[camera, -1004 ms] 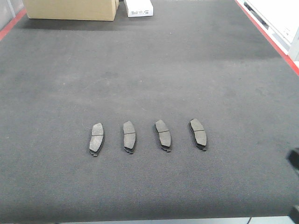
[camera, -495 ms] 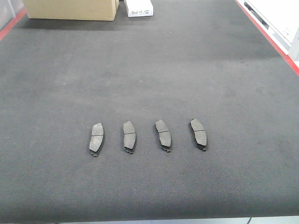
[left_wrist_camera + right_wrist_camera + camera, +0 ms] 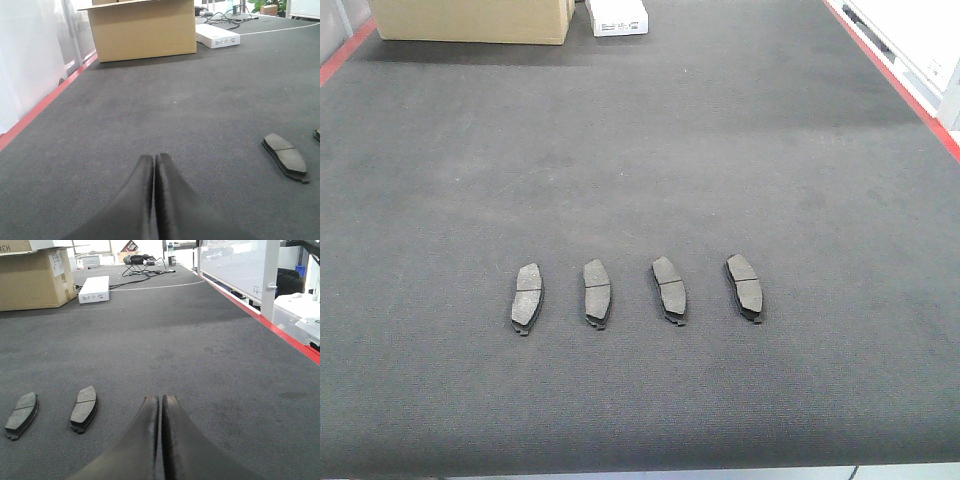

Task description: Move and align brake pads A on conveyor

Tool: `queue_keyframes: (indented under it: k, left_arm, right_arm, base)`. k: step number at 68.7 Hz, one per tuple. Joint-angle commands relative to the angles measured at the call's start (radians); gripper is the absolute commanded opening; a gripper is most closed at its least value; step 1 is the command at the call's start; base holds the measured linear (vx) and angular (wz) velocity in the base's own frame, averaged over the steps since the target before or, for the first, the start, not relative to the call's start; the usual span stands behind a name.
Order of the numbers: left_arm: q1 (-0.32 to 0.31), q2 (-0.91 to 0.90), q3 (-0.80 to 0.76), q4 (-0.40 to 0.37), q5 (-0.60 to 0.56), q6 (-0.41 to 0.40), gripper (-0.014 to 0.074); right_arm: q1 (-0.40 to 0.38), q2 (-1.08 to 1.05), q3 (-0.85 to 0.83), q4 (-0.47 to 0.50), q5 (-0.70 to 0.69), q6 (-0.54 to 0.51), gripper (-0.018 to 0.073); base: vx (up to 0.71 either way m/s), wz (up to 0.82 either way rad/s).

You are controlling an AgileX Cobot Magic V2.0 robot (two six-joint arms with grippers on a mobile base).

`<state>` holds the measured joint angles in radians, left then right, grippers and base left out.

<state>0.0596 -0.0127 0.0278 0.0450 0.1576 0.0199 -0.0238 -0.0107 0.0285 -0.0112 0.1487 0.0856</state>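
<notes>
Conveyor (image 3: 650,150) – rough matt carpet; pads (image 3: 597,292) matt.

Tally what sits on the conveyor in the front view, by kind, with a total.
Brake pads: 4
Cardboard box: 1
White box: 1
Total: 6

Smooth, tapered black fingers (image 3: 150,200)
</notes>
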Motion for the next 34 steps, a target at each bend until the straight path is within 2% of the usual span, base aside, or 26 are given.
queue_keyframes:
  k: [1,34]
  left_arm:
    - [0.001,-0.013,0.024,-0.002,-0.074,-0.006,-0.0006]
    - [0.001,-0.013,0.024,-0.002,-0.074,-0.006,-0.0006]
  right_arm:
    - [-0.004,-0.014,0.003,-0.011,-0.075,-0.001,-0.0008]
    - [-0.004,-0.014,0.003,-0.011,-0.075,-0.001,-0.0008]
  base:
    - [0.00,0.00]
    - [0.00,0.00]
